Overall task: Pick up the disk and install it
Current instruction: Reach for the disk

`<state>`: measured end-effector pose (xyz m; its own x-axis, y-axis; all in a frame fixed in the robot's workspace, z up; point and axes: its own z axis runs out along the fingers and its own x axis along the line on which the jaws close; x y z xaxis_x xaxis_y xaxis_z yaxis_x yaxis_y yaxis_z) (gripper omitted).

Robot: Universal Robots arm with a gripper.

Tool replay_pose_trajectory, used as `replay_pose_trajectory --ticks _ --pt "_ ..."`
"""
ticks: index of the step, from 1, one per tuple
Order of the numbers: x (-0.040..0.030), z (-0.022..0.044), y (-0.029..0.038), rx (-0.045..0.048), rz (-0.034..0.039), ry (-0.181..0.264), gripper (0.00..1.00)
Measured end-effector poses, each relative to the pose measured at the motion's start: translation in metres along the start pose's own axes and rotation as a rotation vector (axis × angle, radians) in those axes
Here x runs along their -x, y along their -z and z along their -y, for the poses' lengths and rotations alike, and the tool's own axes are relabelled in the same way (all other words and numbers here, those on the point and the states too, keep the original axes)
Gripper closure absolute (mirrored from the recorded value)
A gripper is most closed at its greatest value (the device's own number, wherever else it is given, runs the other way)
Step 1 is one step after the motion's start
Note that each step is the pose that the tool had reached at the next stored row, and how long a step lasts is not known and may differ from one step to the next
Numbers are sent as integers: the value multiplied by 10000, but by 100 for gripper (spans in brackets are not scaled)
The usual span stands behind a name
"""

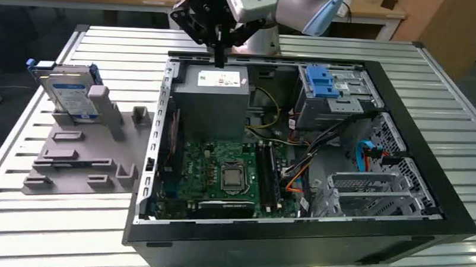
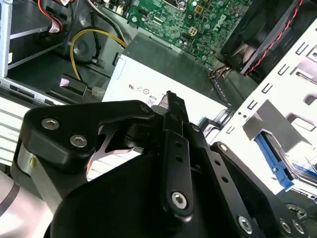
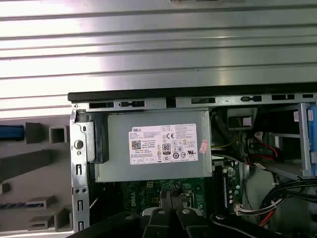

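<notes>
The disk (image 1: 71, 94), a silver-grey drive with a blue-and-white label and a blue frame, stands upright in a grey holder (image 1: 78, 157) on the exterior view's left, outside the computer case. My gripper (image 1: 219, 61) hangs over the back edge of the case, above the grey power supply box (image 1: 211, 100), well to the right of the disk. Its black fingers are pressed together with nothing between them. In the first wrist view the gripper (image 3: 171, 197) sits below the box's white sticker (image 3: 163, 144), and the disk's blue edge (image 3: 11, 133) shows beside the holder.
The open black computer case (image 1: 298, 233) lies on a slatted metal table (image 1: 114, 43). Inside are a green motherboard (image 1: 220, 174), a silver drive cage with a blue latch (image 1: 333, 89), cables and an empty metal bay (image 1: 371, 191).
</notes>
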<state>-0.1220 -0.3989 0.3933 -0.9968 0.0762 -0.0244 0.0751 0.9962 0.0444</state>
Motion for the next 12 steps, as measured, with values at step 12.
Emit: replay_pose_trajectory --ticks 12 --pt "-120 9 -1 0 0 0 89"
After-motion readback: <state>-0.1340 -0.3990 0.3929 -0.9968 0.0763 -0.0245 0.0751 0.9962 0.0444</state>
